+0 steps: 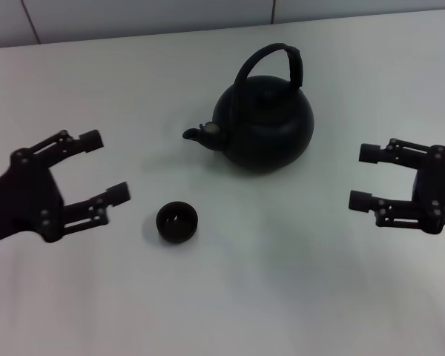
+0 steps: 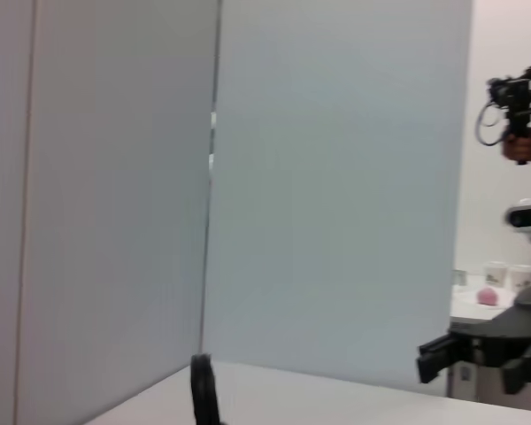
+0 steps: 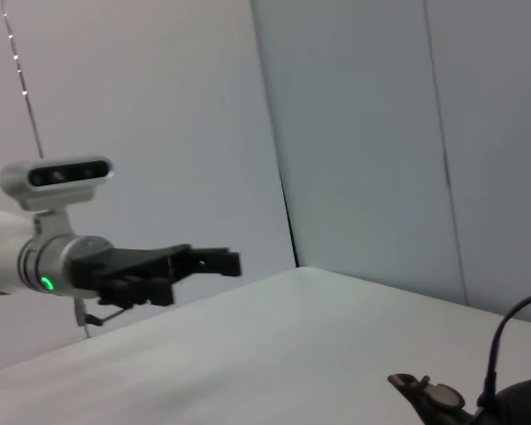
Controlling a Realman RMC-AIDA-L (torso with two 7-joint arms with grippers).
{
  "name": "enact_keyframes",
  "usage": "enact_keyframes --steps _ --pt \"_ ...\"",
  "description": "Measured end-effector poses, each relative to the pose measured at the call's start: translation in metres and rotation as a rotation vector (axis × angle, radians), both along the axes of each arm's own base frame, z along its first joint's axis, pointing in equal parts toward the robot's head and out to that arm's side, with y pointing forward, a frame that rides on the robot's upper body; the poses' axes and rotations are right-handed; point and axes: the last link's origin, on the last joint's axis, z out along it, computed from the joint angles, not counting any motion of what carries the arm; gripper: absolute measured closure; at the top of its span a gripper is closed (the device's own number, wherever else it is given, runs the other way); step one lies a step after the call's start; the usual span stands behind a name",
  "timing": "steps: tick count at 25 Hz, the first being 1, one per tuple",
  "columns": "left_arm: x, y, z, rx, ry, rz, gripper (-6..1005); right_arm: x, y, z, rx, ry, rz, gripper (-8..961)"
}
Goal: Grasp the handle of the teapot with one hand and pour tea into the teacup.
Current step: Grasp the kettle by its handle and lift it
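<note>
The left gripper hovers at nine o'clock over the white table, jaws spread wide, empty; the teacup sits at seven o'clock of the teapot, spout pointing to nine, handle upright; the right gripper hangs at three o'clock, jaws wide, empty.

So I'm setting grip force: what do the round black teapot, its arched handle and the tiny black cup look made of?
Round black teapot: matte, dull sheen, probably enamelled or cast metal. Arched handle: thin metal hoop, with a thicker, seemingly padded side. Tiny black cup: same matte finish, ceramic or metal; unclear.
</note>
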Motion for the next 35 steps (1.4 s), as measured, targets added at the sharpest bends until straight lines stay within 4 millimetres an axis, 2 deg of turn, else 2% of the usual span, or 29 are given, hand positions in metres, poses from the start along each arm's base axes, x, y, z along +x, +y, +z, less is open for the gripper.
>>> enact_keyframes --steps 12,15,20,29,35 --pt "-0.012 0.004 0.051 -0.040 0.177 0.006 139 0.014 0.001 0.004 0.073 0.013 -0.083 147" --pt "-0.013 0.003 0.053 -0.052 0.207 0.009 139 0.020 0.009 0.003 0.107 0.023 -0.140 147" --pt "-0.012 0.001 0.044 -0.071 0.237 0.008 139 0.026 0.024 -0.004 0.138 0.033 -0.209 147" --pt "-0.011 0.005 0.032 -0.157 0.307 0.005 138 0.023 0.043 -0.016 0.155 0.044 -0.243 147" --pt "-0.013 0.004 0.034 -0.159 0.311 0.014 139 0.022 0.055 -0.017 0.184 0.050 -0.274 148"
